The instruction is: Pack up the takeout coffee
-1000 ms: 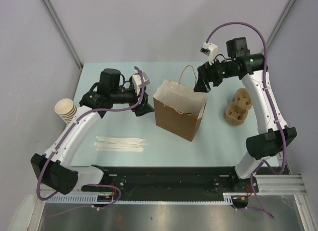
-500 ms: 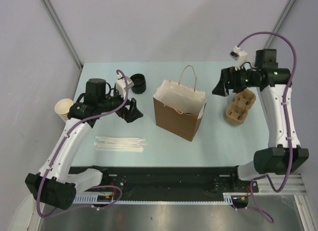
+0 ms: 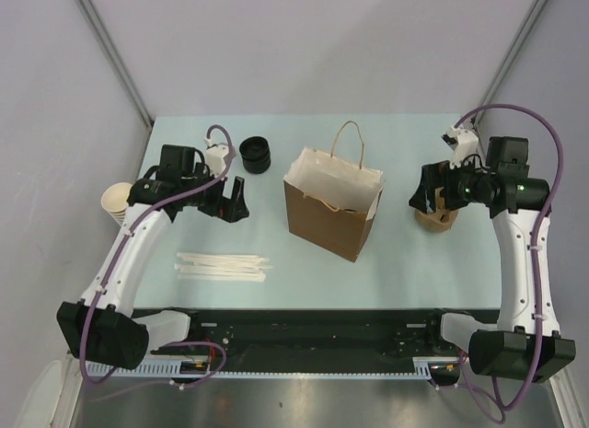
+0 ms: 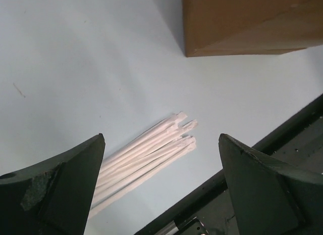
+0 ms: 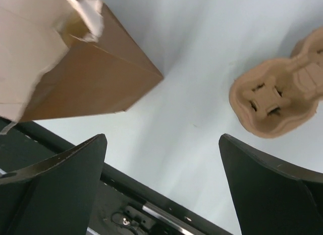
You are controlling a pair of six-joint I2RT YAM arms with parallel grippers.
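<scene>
The kraft-brown takeout coffee cup with its black top shows in no view. An open brown paper bag [image 3: 331,205] with a twine handle stands upright mid-table; its pale inside is visible. It also shows in the left wrist view [image 4: 247,22] and the right wrist view [image 5: 75,68]. My left gripper [image 3: 235,207] is open and empty, left of the bag, above the table; in its own view [image 4: 160,144] it looks down on the wrapped sticks. My right gripper [image 3: 425,196] is open and empty, right of the bag; its own view [image 5: 161,139] shows the bag and the pulp cup carrier.
A stack of black lids [image 3: 255,154] sits behind my left gripper. Cream paper cups [image 3: 118,203] lie at the left edge. White wrapped sticks [image 3: 223,265] [image 4: 146,154] lie near the front. A pulp cup carrier [image 3: 442,214] [image 5: 282,98] sits under my right wrist.
My left arm has drawn back left, away from the bag, uncovering the black lids. My right arm has swung from over the bag's mouth to the right, down over the cup carrier.
</scene>
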